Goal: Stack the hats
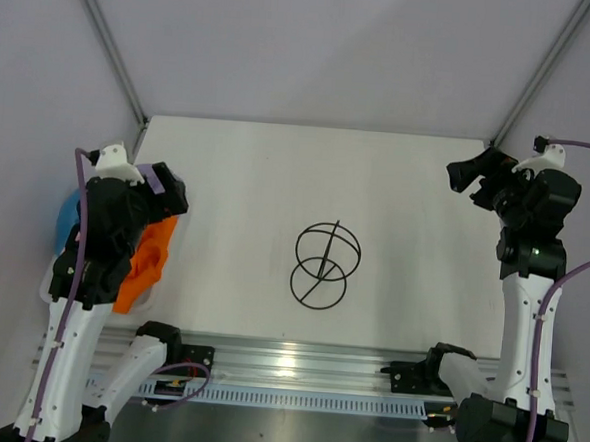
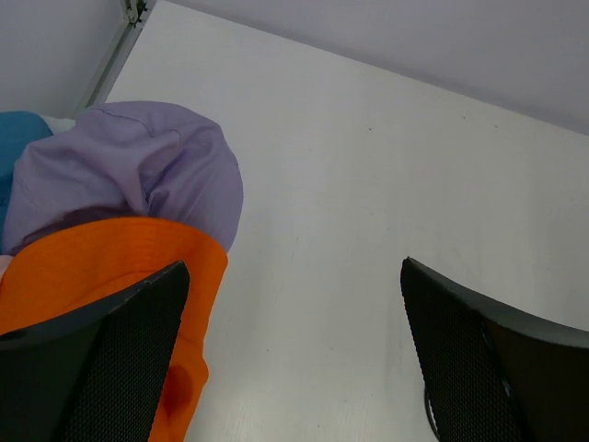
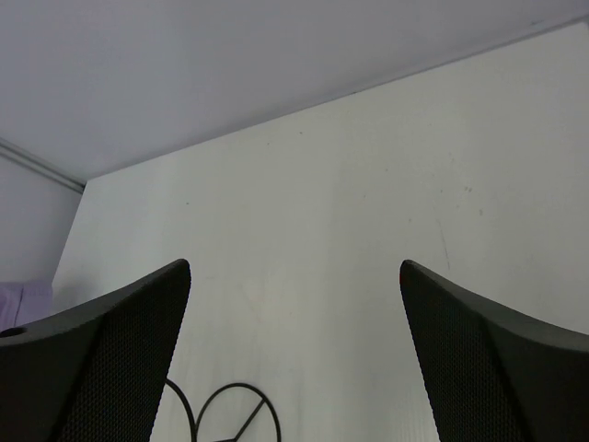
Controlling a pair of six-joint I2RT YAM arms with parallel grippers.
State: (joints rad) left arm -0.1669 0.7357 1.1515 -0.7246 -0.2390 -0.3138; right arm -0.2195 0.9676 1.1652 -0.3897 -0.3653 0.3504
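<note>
The hats lie in a heap at the table's left edge, under my left arm. The orange hat is nearest the table's middle, and the blue hat peeks out to its left. In the left wrist view the lavender hat lies crumpled just beyond the orange hat, with a strip of the blue hat at the left edge. The pink hat does not clearly show. My left gripper is open and empty, its left finger over the orange hat. My right gripper is open and empty, raised at the far right.
A black wire stand of crossed rings sits in the middle of the table; it also shows low in the right wrist view. A white basket rim shows under the hats at the left edge. Grey walls enclose the table.
</note>
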